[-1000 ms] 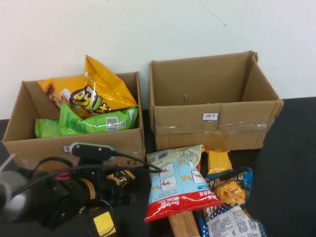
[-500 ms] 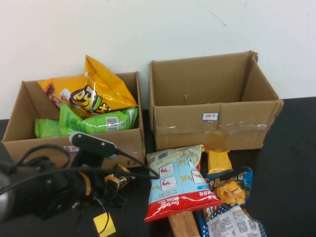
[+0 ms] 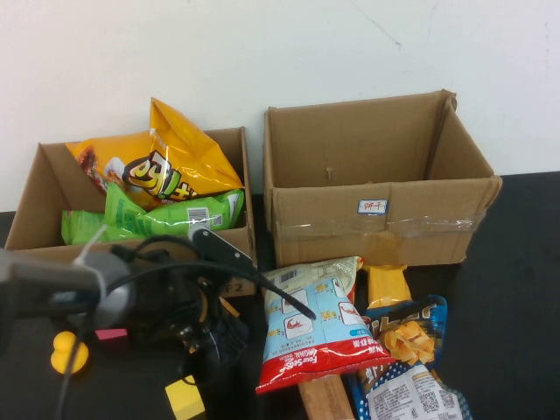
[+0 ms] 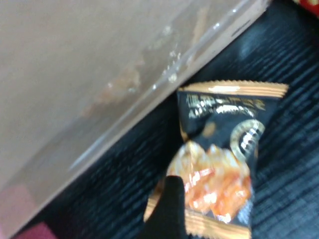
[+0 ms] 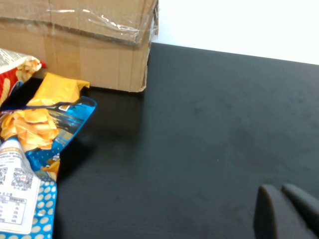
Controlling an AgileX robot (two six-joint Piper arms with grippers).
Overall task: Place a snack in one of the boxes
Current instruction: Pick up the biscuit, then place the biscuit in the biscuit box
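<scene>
A small black-and-orange snack packet (image 4: 219,164) lies on the black table against the front wall of the left box (image 4: 89,74). My left gripper (image 4: 244,199) is low over it and open; one black finger (image 4: 169,209) overlaps the packet's edge, and the other finger is out of frame. In the high view the left arm (image 3: 166,302) covers the packet in front of the left box (image 3: 35,227), which holds a yellow chip bag (image 3: 162,166) and a green bag (image 3: 166,217). The right box (image 3: 376,188) is empty. My right gripper (image 5: 281,209) is shut over bare table.
A light-blue and red bag (image 3: 311,319), a yellow pack (image 3: 387,284), a blue bag (image 3: 407,346) and a wooden block (image 3: 325,398) lie in front of the right box. A yellow toy (image 3: 68,352), a pink piece (image 3: 111,333) and a yellow block (image 3: 185,398) lie by the left arm.
My left arm has swung right and forward toward the front of the left box, uncovering the yellow toy at the left. The snacks and boxes have not moved.
</scene>
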